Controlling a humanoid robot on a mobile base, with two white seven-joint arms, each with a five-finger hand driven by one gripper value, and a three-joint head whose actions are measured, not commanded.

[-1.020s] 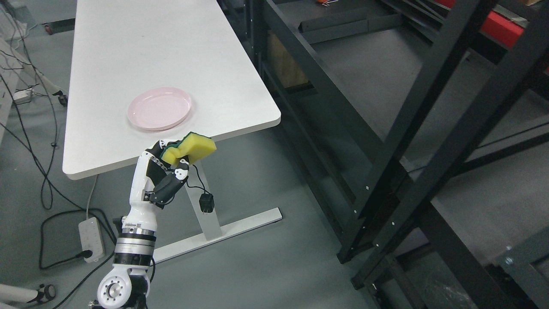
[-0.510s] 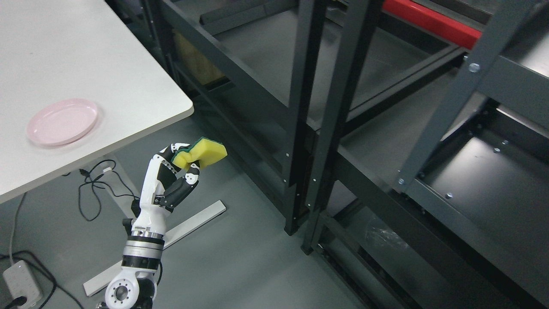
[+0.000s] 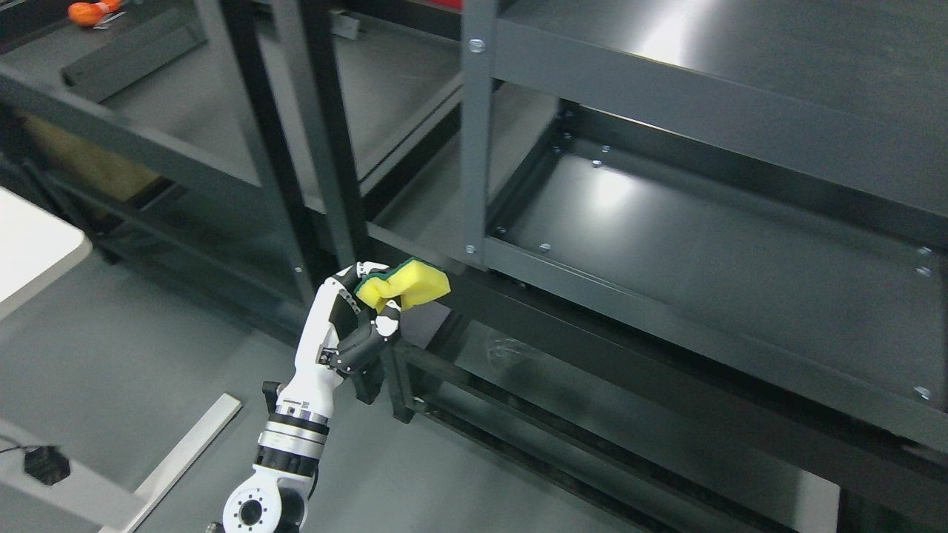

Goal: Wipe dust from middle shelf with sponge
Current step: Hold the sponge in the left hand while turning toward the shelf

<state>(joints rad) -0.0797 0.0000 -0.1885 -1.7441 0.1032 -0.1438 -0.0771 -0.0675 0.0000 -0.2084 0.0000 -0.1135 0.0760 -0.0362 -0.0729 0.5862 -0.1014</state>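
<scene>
Overhead light, even and moderately bright. White glare patches lay on the dark shelf panels (image 3: 711,244). Beneath that shelf, deep shadow. Slight motion blur.

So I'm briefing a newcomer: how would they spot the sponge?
Start at the dark metal shelving unit and find its grey front post. Just below-left, the left hand grips the sponge: bright yellow with a green backing, the only vivid thing there.

Grey floor (image 3: 148,348) – dark metal racks (image 3: 296,148) (white table (image 3: 29,252) left).
</scene>
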